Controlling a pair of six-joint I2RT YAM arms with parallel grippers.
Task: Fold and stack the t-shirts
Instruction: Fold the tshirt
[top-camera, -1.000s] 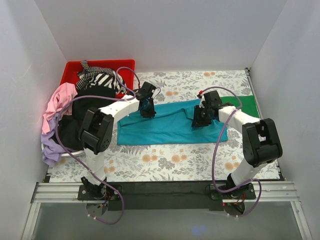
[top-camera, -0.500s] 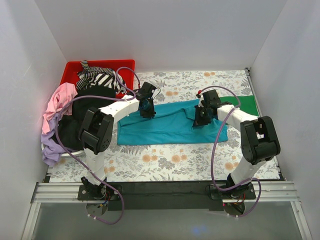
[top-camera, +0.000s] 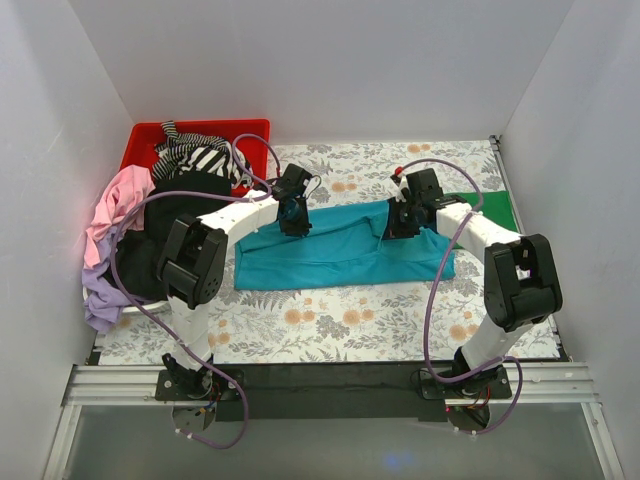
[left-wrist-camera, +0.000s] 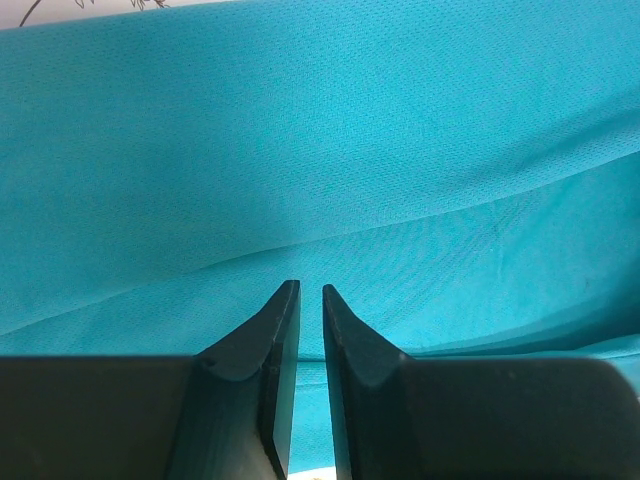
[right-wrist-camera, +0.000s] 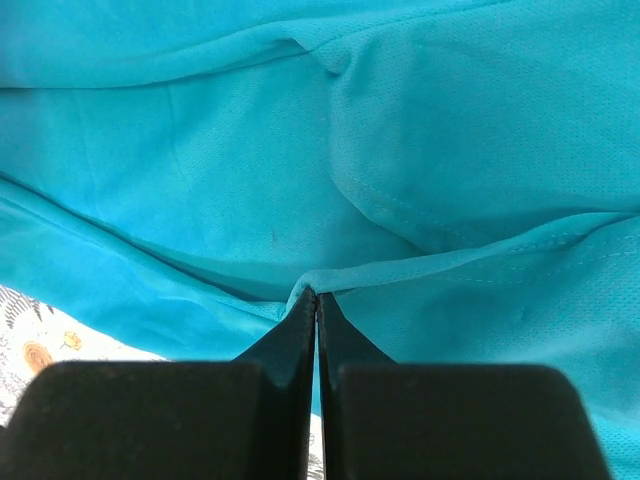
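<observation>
The right gripper (right-wrist-camera: 316, 298) pinches the teal t-shirt (top-camera: 335, 258) near its far edge, the left gripper (left-wrist-camera: 305, 293) stands nearly closed, hold unclear, with open surface (top-camera: 330, 325) nearer.

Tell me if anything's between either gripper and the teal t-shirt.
Nothing visible does. The right gripper has its fingers shut on a fold of the plain teal cloth t-shirt, and the left gripper sits directly at the cloth.
</observation>
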